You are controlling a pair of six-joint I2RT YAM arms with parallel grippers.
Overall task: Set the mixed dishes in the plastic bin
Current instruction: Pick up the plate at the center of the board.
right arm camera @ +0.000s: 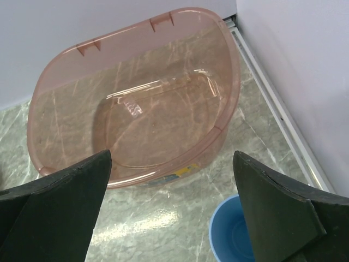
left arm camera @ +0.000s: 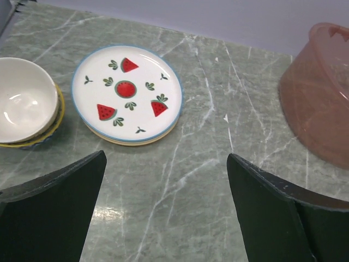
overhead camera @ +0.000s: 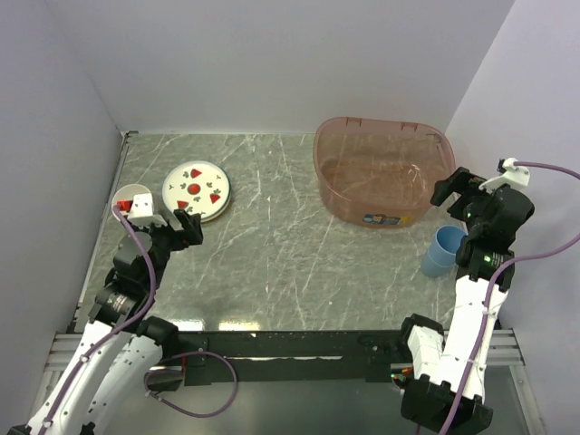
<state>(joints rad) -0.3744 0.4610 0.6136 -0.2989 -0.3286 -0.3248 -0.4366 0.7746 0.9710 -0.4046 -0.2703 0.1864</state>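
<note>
The bin point(overhead camera: 337, 195) at the far right of the desk point(overhead camera: 272, 258) is empty, so nothing is done yet. All dishes are left to move: the white plate point(left arm camera: 126, 93) at the far left, lying on a yellow plate point(left arm camera: 128, 143); the bowl point(left arm camera: 22, 98) just beside it; and the cup point(overhead camera: 444, 250) near the bin's right front corner. The left jaws and the right jaws are spread wide and hold nothing. The yellow plate shows only its edge. The dish point(left arm camera: 59, 112) under the bowl is mostly hidden, so I cannot tell its pattern.

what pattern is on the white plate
Red watermelon slices and green leaves, blue rim. The plate shows best in the left wrist view.
</note>
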